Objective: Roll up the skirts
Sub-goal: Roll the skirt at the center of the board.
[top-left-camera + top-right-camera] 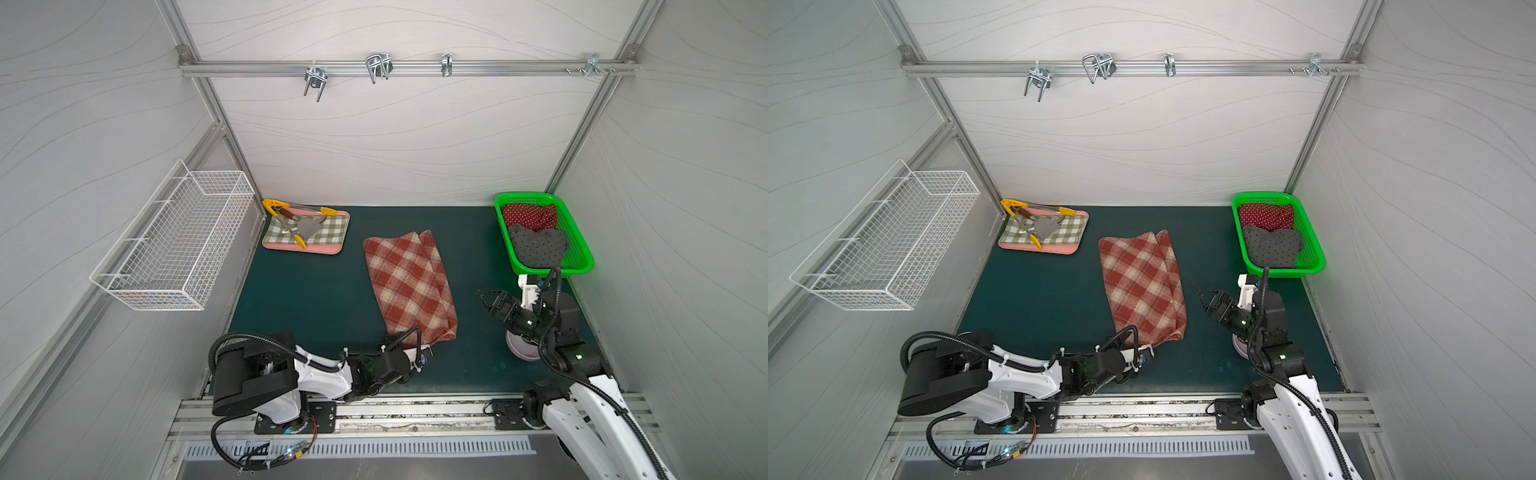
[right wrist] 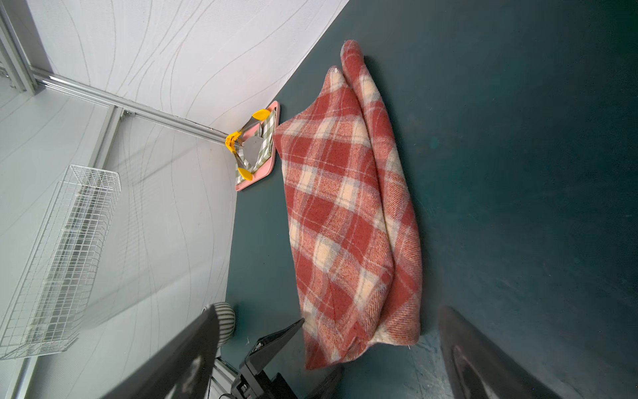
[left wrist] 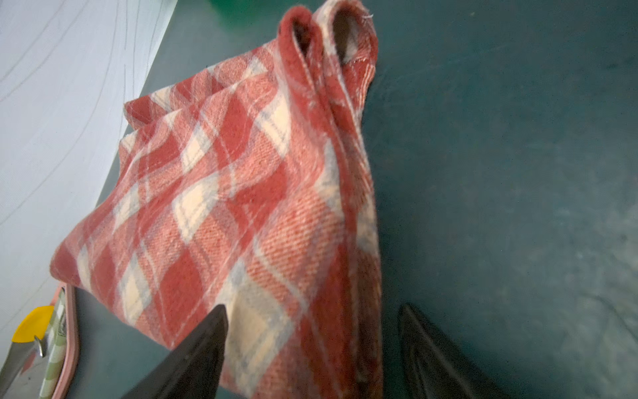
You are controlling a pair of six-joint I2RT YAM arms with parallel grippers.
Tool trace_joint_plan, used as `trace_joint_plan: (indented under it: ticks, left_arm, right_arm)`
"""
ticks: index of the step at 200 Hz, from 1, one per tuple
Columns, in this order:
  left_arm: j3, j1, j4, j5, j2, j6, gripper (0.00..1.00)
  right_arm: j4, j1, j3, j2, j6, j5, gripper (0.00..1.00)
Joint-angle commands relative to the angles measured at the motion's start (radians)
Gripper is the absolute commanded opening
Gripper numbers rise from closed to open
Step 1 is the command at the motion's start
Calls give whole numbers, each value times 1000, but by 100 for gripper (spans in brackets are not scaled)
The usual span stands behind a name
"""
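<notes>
basket (image 1: pixel 577 248) with red dotted skirt (image 1: pixel 530 216) beside grey dotted skirt (image 1: pixel 538 246)

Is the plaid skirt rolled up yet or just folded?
Folded, not rolled: the plaid skirt lies flat as a long strip, with layered edges showing along one side.

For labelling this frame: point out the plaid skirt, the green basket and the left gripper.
plaid skirt (image 1: pixel 409 282): in a top view, middle of the folded cloth.
green basket (image 1: pixel 575 249): in a top view, its bare mesh side wall.
left gripper (image 3: pixel 312 307): left wrist view, midway between its fingertips, over plaid cloth.
</notes>
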Motion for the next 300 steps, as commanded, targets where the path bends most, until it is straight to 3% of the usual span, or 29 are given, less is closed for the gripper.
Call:
trace_joint_plan:
  ticks: [1,62,68,91,114,146,162,195,225,274,300]
  left_arm:
    - [39,-15,-1,-39,93,45,79]
    - [54,-13,58,-46,209,44,70]
    - [57,-13,59,-44,219,42,65]
    - [63,-7,69,-40,246,35,26]
    - [57,14,21,10,164,6,8]
    - [54,130,-148,286,-58,-92,3]
    - [81,199,-171,449,-89,-151,3]
    - [291,343,-349,791,90,-206,1]
    - [456,451,-466,1028,240,-225,0]
    - [615,684,-521,1346,374,-308,0]
    - [751,706,-709,1407,505,-230,0]
  right_arm:
    - [23,8,18,-6,2,-12,99]
    - [-1,19,28,-12,-21,-1,99]
    - [-5,18,31,-12,-23,-2,99]
    - [-40,18,60,-12,-44,14,99]
    - [-96,18,96,-14,-102,36,99]
    - [-175,25,99,-29,-191,73,99]
    - [-179,26,67,-41,-184,53,99]
    - [-182,25,28,-45,-170,9,96]
    - [-200,24,33,-25,-204,-32,96]
    - [-178,26,-13,37,-223,-127,96]
    - [-71,51,-64,114,-163,-168,98]
